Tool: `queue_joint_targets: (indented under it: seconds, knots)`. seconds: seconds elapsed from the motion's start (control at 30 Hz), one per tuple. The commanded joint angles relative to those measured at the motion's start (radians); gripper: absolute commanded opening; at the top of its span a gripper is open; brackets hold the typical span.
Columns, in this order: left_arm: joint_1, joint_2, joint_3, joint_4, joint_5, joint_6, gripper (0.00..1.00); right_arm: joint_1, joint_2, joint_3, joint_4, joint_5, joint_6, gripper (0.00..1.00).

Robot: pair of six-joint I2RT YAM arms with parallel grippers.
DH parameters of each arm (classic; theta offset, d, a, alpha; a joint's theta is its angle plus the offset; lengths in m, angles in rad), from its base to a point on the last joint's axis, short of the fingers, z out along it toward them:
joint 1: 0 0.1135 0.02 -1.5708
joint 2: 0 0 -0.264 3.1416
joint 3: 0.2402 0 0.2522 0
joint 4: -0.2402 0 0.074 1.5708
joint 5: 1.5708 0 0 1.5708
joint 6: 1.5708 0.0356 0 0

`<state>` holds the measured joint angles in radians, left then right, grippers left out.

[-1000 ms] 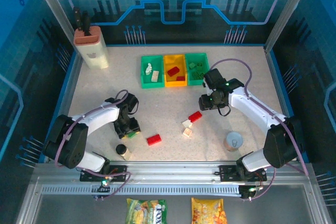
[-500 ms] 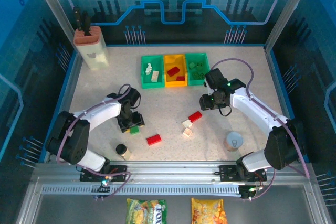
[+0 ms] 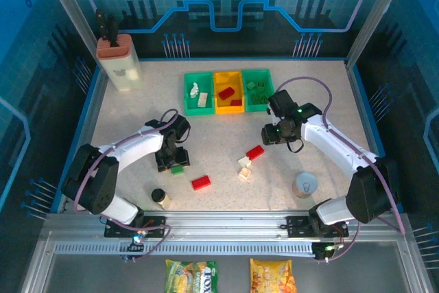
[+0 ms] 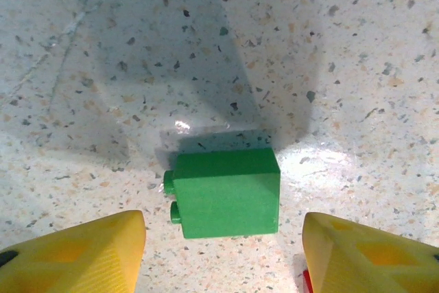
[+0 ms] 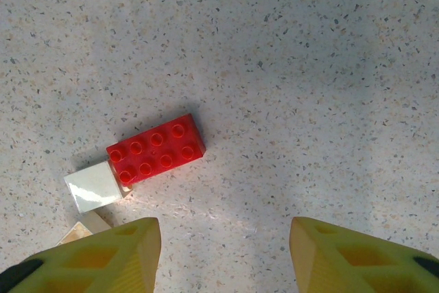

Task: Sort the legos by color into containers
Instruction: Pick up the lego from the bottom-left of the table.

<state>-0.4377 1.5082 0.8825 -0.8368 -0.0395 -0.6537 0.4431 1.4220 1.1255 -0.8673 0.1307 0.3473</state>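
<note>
A green lego (image 4: pixel 226 192) lies on its side on the table, studs to the left, just ahead of my left gripper (image 4: pixel 223 259). That gripper is open, and its yellow fingers (image 4: pixel 75 252) stand clear of the brick on both sides. From above, the left gripper (image 3: pixel 171 158) hangs over the green lego (image 3: pixel 178 168), with a red lego (image 3: pixel 201 182) close by. My right gripper (image 5: pixel 223 259) is open with nothing between its fingers, above bare table beside a red lego (image 5: pixel 156 149) and a cream lego (image 5: pixel 92 186). The containers stand in a row at the back: green (image 3: pixel 186 104), yellow-orange (image 3: pixel 228 108) and green (image 3: pixel 269 80), each holding legos.
A small dark-capped jar (image 3: pixel 160 197) stands near the front left and a grey round cup (image 3: pixel 305 185) near the front right. A beige knife block (image 3: pixel 118 60) fills the back left corner. A second cream lego (image 3: pixel 244 173) lies by the red one (image 3: pixel 254 151).
My left gripper has shifted a little to the right and away from the jar, and its jaws have widened off the green lego. The right arm has not moved.
</note>
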Motion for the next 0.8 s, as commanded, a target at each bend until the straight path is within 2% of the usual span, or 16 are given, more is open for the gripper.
queue_joint_targets:
  seconds: [0.0,0.2,0.77]
  knots:
    - [-0.003,-0.006,0.010,-0.043,-0.015,-0.010,0.65,-0.007,-0.012,-0.004,-0.022,0.008,0.007,0.54]
    - [-0.003,0.039,-0.034,0.048,0.062,-0.023,0.66,-0.006,-0.015,0.003,-0.030,0.014,0.005,0.54]
    - [-0.003,0.084,-0.053,0.088,0.044,-0.018,0.56,-0.006,-0.015,0.013,-0.045,0.017,0.009,0.54]
